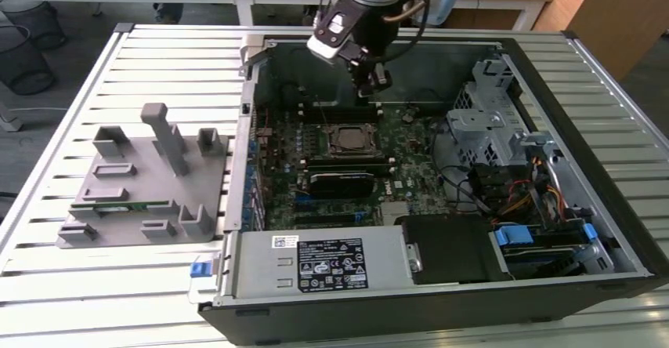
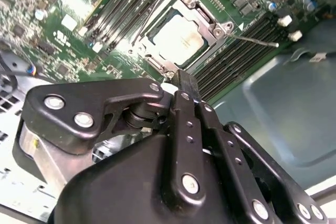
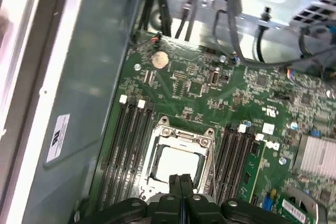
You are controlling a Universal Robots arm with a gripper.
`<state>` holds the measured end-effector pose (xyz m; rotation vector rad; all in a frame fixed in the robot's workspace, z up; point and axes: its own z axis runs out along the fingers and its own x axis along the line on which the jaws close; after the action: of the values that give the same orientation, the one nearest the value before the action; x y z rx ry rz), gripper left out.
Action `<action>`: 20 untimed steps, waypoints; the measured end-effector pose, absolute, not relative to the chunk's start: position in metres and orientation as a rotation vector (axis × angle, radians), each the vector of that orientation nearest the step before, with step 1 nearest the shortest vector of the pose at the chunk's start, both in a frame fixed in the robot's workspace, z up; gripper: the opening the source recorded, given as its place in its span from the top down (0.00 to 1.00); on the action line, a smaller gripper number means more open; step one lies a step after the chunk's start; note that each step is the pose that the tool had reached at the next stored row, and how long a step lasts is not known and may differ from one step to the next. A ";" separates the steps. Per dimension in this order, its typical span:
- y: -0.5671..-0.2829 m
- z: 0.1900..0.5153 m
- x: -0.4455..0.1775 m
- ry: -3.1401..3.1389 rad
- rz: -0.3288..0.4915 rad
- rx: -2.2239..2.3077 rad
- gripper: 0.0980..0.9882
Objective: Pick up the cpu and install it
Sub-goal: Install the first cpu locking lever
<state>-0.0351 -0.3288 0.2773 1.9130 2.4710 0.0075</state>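
- Evidently, in the exterior view, the placing step looks done: the cpu point(image 1: 350, 139) lies in the socket at the middle of the motherboard, inside the open computer case point(image 1: 627, 230) on the slatted worktop point(image 1: 157, 58). The tool point(image 1: 371, 85) hangs above the board, toward the case's far wall and apart from the chip.
- In the second wrist view the cpu point(image 2: 176, 40) sits flat within the socket frame, its silver top bare. A thin latch lever point(image 2: 252, 38) juts out beside it, seemingly unfastened. The tool point(image 2: 184, 80) is closed on nothing.
- In the first wrist view the tool point(image 3: 181, 180) is empty, its tips together, with the cpu point(image 3: 178, 161) just past them and memory slots point(image 3: 128, 145) on both sides. By my judgement, any further move calls for a path clear of lever and slots.
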 end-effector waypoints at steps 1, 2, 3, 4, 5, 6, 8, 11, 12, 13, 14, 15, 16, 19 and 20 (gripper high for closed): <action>-0.329 0.277 -0.035 2.488 0.008 1.891 0.99; -0.329 0.277 -0.035 2.506 0.008 1.868 0.99; -0.329 0.277 -0.035 2.522 0.008 1.846 0.99; -0.329 0.277 -0.035 2.540 0.008 1.821 0.99; -0.329 0.277 -0.035 2.556 0.009 1.798 0.99; -0.329 0.277 -0.035 2.572 0.009 1.775 0.99; -0.329 0.277 -0.035 2.604 0.009 1.729 0.99; -0.329 0.276 -0.035 2.651 0.010 1.656 0.99; -0.329 0.276 -0.035 2.666 0.010 1.632 0.99; -0.329 0.276 -0.035 2.680 0.010 1.608 0.99; -0.329 0.276 -0.035 2.695 0.011 1.583 0.99; -0.329 0.276 -0.035 2.709 0.011 1.559 0.99; -0.329 0.276 -0.035 2.723 0.011 1.534 0.99; -0.329 0.276 -0.035 2.764 0.012 1.459 0.99; -0.329 0.275 -0.035 2.778 0.012 1.433 0.99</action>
<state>-0.0351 -0.3288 0.2753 1.4331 2.7782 0.0122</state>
